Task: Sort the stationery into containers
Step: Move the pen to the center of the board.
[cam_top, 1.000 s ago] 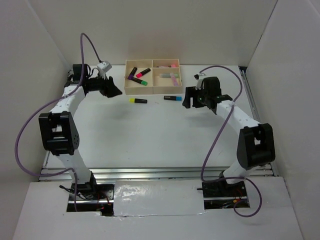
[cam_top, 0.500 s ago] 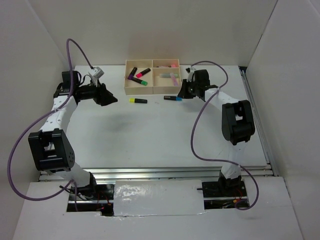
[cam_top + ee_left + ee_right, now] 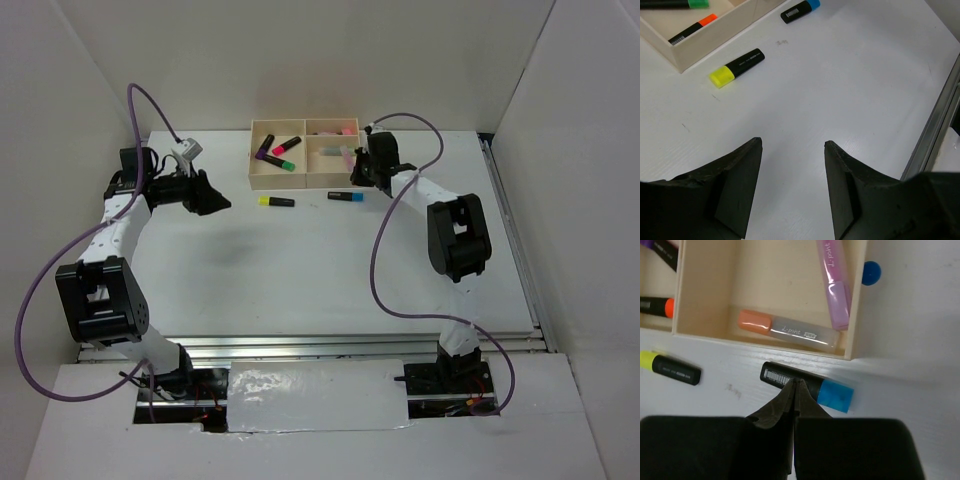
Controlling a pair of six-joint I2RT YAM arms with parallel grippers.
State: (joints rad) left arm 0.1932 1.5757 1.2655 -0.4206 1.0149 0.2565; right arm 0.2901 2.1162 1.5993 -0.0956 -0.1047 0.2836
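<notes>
The beige tray [image 3: 300,184] stands at the back of the table with several markers in its compartments. Two black markers lie on the table just in front of it: a yellow-capped one [image 3: 275,201] [image 3: 737,67] and a blue-capped one [image 3: 346,196] [image 3: 807,385]. My right gripper [image 3: 796,381] [image 3: 357,179] is shut, its tips over the blue-capped marker's black body with nothing between them. My left gripper [image 3: 792,144] [image 3: 222,200] is open and holds nothing, left of the yellow-capped marker and apart from it.
In the right wrist view the tray's near right compartment [image 3: 765,343] holds an orange-capped clear marker [image 3: 790,330] and a lilac one [image 3: 835,285]. A blue dot [image 3: 871,272] lies right of the tray. A metal rail [image 3: 935,135] edges the table.
The right arm swung left and back to the tray's front right corner and its jaws closed. The left arm drew back to the left, gripper still open.
</notes>
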